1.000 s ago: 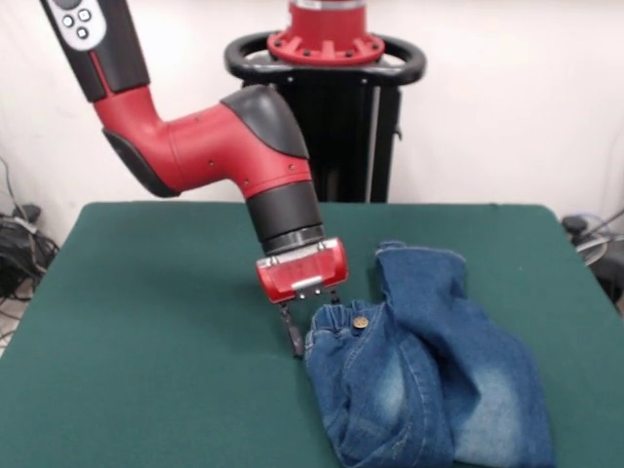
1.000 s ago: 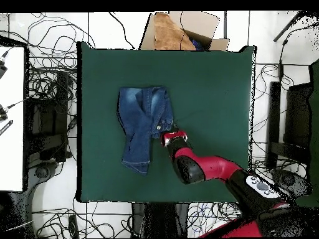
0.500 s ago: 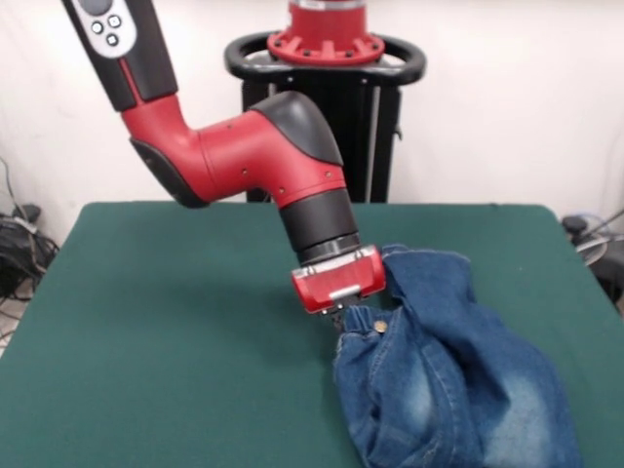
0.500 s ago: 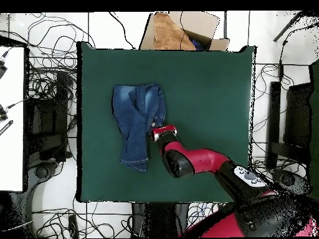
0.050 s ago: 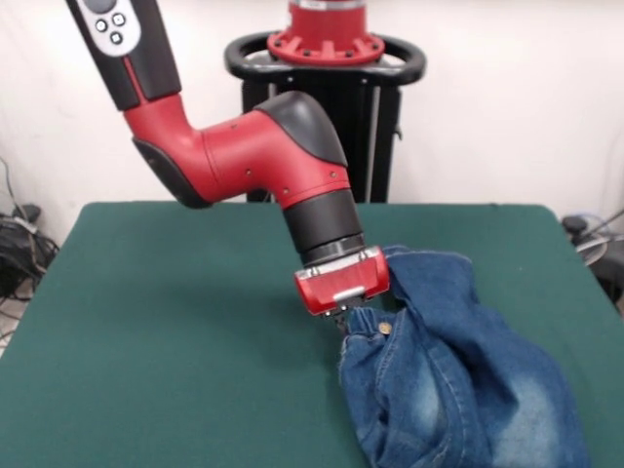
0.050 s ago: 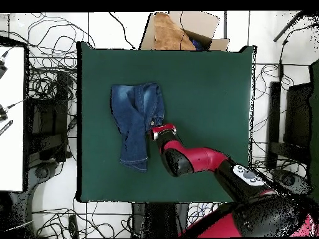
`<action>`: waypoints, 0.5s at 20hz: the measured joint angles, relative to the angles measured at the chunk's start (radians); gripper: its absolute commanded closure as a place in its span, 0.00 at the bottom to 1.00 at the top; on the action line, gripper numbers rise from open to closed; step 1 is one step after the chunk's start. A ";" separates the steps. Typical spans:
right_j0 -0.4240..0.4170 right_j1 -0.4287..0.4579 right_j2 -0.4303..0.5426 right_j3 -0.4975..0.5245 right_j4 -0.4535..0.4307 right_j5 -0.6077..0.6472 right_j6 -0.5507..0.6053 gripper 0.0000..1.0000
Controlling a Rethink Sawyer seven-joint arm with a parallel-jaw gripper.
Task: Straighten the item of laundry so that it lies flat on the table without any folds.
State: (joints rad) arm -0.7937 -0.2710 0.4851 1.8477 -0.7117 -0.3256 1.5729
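While the gripper has moved a little sideways, jaws pinching the gathered waistband, the soft faded jeans stay bunched.

We see a plain white wall at the back. From above, the floor is white with dark lines, and lots of black wires lie tangled on it. An open brown cardboard box sits on the floor by one edge of the green counter. A white desk stands off to one side.
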 measured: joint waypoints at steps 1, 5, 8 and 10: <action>0.001 -0.004 -0.001 0.000 0.003 0.000 0.000 1.00; 0.002 -0.048 -0.002 0.014 0.019 0.042 0.000 1.00; 0.002 -0.099 -0.005 0.038 0.044 0.113 0.000 1.00; 0.003 -0.142 -0.011 0.056 0.076 0.191 0.000 1.00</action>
State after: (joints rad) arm -0.7908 -0.4130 0.4743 1.9037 -0.6360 -0.1343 1.5729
